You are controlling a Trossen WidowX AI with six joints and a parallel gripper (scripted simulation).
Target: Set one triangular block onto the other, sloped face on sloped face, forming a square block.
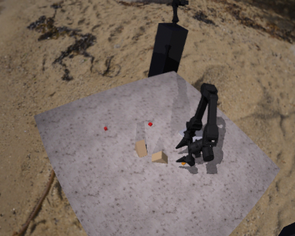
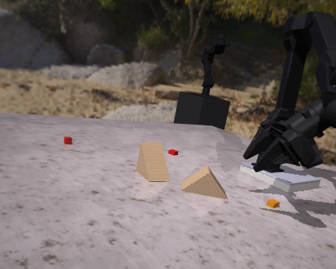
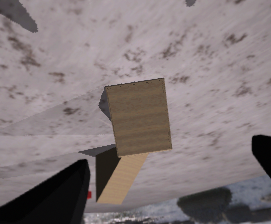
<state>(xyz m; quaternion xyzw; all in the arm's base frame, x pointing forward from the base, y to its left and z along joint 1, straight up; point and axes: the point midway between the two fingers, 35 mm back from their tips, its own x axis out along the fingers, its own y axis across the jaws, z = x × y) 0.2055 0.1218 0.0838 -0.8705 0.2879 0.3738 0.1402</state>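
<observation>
Black fingers of the gripper [image 2: 263, 157] stand spread wide with nothing between them, low over the table [image 2: 71, 213] and pointed toward the blocks. In the wrist view the nearer triangular block [image 3: 138, 116] sits centred between the finger silhouettes, the farther triangular block [image 3: 117, 176] just beyond it.

Risks, as judged from here:
- The fingers are low. A straight run in could plough a fingertip into the nearer block and shove it into its neighbour; the two wedges sit close, apart but with only a narrow gap.
- A grip on the sloped faces would probably squeeze the wedge out. The flat ends look like the safer surfaces.
- The small orange cube [image 2: 273, 203] lies near the gripper on the table; a low sweep of the wrist could flick it toward the edge.
- The arm's white base plate [image 2: 305, 182] lies under the gripper, so a careless descent there means contact.
- The two red cubes [image 2: 173, 152] [image 2: 67, 140] are farther off, less exposed.

Blocks: both pale tan, wood-grained wedges. In the exterior view the farther one [image 2: 152, 162] stands tall, with one steep face. The nearer one [image 2: 204, 183] lies low with its ridge up. Neither is stacked. Both rest near the table's middle, well clear of every edge.
</observation>
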